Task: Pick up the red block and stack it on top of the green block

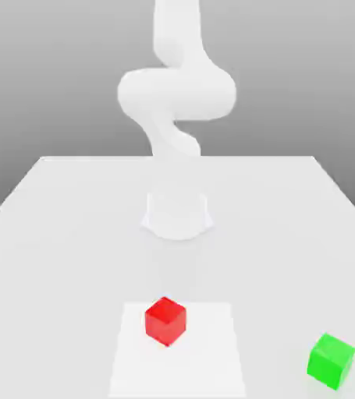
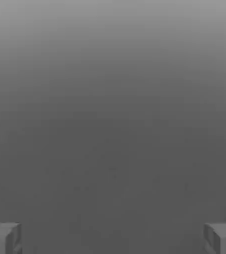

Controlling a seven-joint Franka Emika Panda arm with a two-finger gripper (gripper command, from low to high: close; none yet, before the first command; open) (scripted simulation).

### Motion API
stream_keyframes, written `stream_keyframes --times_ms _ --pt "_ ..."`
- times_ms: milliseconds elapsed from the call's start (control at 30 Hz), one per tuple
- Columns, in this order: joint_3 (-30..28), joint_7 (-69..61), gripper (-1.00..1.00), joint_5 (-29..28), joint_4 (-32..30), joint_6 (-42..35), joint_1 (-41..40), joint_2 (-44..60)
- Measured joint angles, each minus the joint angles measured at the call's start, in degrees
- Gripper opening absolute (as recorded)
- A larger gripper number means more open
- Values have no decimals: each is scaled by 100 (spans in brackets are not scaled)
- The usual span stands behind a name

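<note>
White table (image 1: pixel 71 234) carries the arm's base (image 1: pixel 178 214); arm (image 1: pixel 176 86) rises from it. Paler square patch (image 1: pixel 211 351) on the table near the front edge. Red block (image 1: pixel 165 320) sits on this patch. Green block (image 1: pixel 331 361) on bare table, well apart toward the exterior view's right. Gripper (image 2: pixel 113 238) spread wide, fingertips (image 2: pixel 3 238) holding nothing.

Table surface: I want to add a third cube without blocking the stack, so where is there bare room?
The table is mostly bare: the whole stretch at the exterior view's left of the red block, the gap between it and the green block, and the area toward the arm's base. Nowhere looks crowded.
</note>
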Motion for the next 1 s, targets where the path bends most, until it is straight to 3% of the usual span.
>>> stream_keyframes --times_ms 233,433,533,633,900,933,1000 --pt "-177 -1294 0 -701 -923 878 66 1518" --pt "-581 -2704 0 -829 -1699 1637 224 2749" --pt "-779 -3616 0 -591 -2092 2036 353 3331" --pt "-838 -4778 0 13 -2480 2433 478 3890" --pt "-473 -5590 0 837 -2416 3582 270 5266" --pt "-408 -5629 -100 880 -2398 3714 216 5424" --pt "-408 -5628 -100 879 -2398 3712 216 5424"
